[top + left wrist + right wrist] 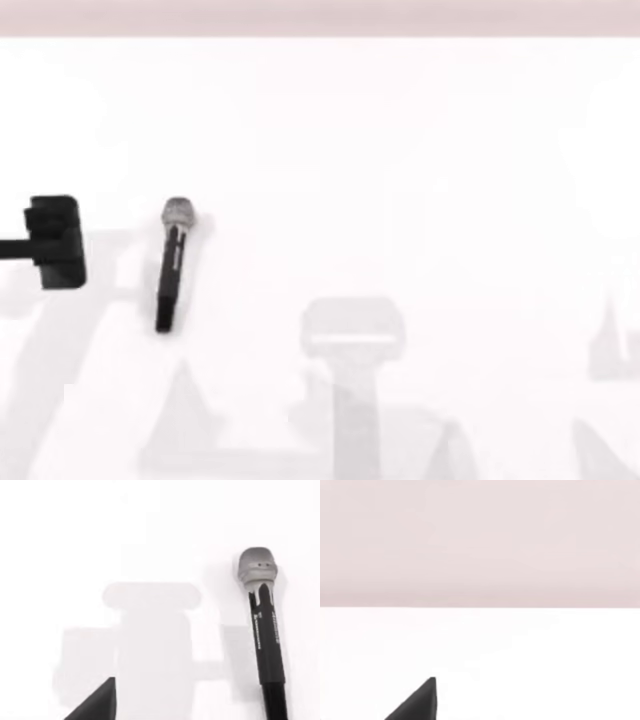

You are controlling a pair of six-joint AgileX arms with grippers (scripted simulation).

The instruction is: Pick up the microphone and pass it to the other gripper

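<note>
The microphone (172,262) lies flat on the white table in the left half, its grey mesh head (178,212) toward the far edge and its black handle toward the near edge. My left gripper (58,240) hovers just left of it, not touching. In the left wrist view the microphone (265,635) lies off to one side, and only one black pointed finger (100,705) shows, wide of the middle, so the gripper is open and empty. My right gripper is out of the top view; its wrist view shows one finger (420,702) over bare table, open.
The white table (400,180) ends at its far edge against a pinkish wall (320,15). Pale shadows of the arms fall on the near part of the table.
</note>
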